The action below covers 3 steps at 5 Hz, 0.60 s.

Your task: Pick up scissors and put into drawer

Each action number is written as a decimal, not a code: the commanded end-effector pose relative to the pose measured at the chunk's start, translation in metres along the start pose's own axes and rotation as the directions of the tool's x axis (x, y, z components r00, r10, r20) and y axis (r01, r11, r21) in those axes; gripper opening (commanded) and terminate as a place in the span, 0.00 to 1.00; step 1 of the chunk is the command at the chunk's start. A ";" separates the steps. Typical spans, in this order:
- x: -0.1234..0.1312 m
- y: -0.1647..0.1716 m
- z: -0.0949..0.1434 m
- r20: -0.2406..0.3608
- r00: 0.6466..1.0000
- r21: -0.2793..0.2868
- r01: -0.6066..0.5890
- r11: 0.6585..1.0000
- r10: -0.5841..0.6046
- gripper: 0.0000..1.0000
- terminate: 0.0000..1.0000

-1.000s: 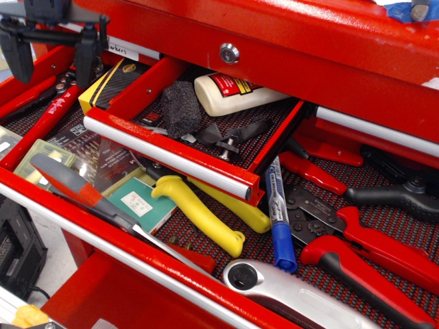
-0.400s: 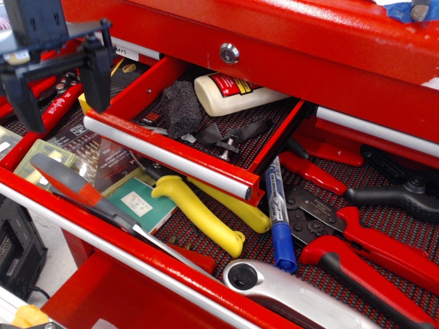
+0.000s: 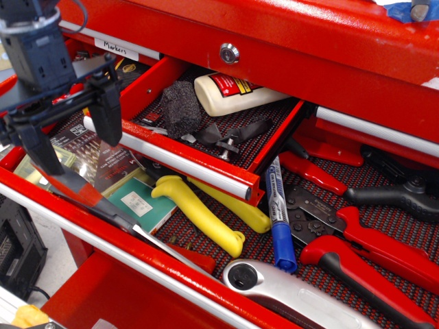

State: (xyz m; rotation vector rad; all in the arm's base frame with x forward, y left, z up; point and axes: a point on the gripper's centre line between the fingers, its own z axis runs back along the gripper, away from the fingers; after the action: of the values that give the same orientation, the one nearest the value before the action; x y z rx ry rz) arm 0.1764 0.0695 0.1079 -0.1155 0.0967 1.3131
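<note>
observation.image, scissors (image 3: 113, 209) lying diagonal, blades pointing lower right, gripper (image 3: 75, 140) spread apart above handles

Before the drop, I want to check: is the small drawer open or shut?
Open. The small drawer is pulled out past the cabinet front; its mesh liner, a glue bottle and a black sponge show.

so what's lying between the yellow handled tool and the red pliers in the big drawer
In the single camera view, a blue marker lies on the mesh between the yellow-handled tool and the red pliers, cap toward the front.
</note>
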 end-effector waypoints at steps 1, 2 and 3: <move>0.009 -0.004 -0.028 -0.031 0.999 -0.054 -0.013 0.998 0.012 1.00 0.00; 0.013 -0.007 -0.042 -0.042 0.999 -0.035 0.012 0.999 -0.014 0.00 0.00; 0.012 -0.011 -0.043 -0.048 0.998 -0.025 0.025 0.999 -0.026 0.00 0.00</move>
State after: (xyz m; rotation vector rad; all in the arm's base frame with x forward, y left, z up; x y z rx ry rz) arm 0.1796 0.0761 0.0624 -0.1679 0.1369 1.2994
